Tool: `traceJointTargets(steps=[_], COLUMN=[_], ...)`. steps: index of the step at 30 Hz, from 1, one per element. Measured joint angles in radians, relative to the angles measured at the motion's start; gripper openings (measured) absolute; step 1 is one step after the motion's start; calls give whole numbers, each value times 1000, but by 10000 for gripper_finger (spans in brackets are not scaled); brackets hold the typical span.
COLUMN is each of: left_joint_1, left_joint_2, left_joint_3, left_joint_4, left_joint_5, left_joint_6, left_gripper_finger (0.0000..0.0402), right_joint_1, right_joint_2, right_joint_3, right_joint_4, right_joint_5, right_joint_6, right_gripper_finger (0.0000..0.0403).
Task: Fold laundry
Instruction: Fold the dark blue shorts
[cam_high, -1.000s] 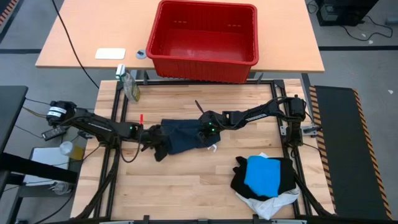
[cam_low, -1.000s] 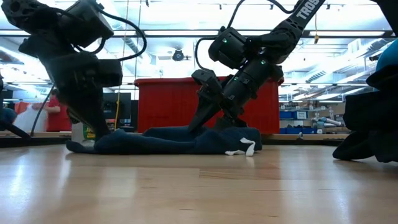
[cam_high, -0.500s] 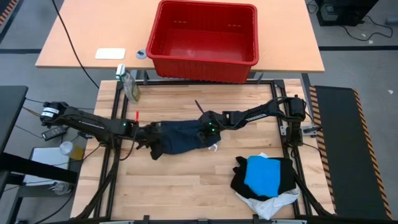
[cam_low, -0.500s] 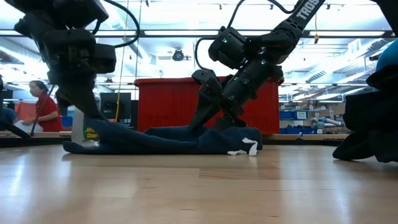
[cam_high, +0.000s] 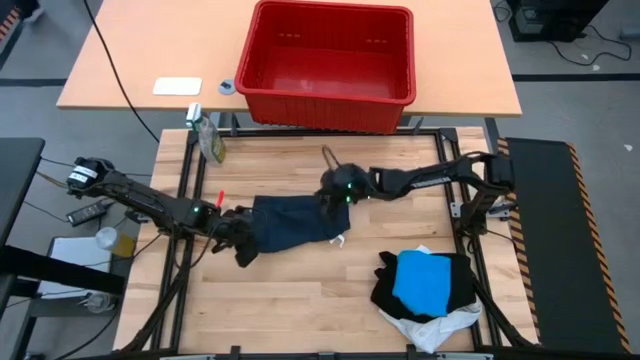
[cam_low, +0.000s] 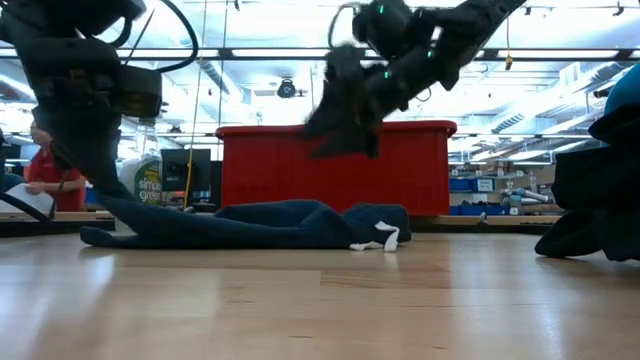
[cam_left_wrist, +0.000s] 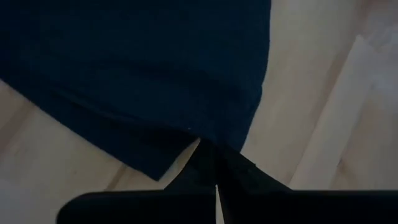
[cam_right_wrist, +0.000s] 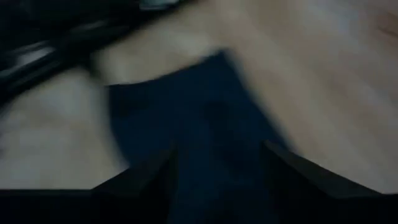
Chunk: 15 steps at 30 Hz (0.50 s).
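A dark navy garment (cam_high: 292, 221) is spread flat across the middle of the wooden table (cam_high: 300, 290), with a small white tag (cam_low: 384, 237) showing at its right-hand edge in the low view. The garment's left end is pinched by the left gripper (cam_high: 238, 234), whose jaws are closed tight on the fabric; in the left wrist view the cloth's edge is seen drawn into the closed fingertips (cam_left_wrist: 214, 163), and in the low view the fabric is pulled up off the table into a slanting ridge toward that gripper. The right gripper (cam_high: 328, 186) is held above the garment's far right corner, clear of the cloth, with its jaws standing wide and nothing between them; in the right wrist view the navy fabric is seen below its two spread fingers (cam_right_wrist: 140, 171). At the table's near right corner a pile is seen: a bright blue garment (cam_high: 425, 280) lying on top of a black garment (cam_high: 385, 290), with a white garment (cam_high: 440, 327) sticking out underneath. A red plastic basket (cam_high: 330, 60) is set on a separate table behind, and a green spray bottle (cam_high: 207, 135) is seen at the far left corner
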Motion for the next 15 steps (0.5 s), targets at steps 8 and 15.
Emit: traceJointTargets(steps=[8, 15], left_joint_1=[-8, -8], left_joint_2=[0, 0], left_joint_3=[0, 0], left_joint_4=[11, -2], left_joint_5=[-66, -67], left_joint_6=[-40, -47], left_gripper_finger=[0, 0], right_joint_1=[80, 99], right_joint_2=[125, 269], right_joint_3=[18, 144], right_joint_4=[60, 46], right_joint_5=[77, 140], right_joint_6=[-183, -317], right_gripper_finger=[230, 230])
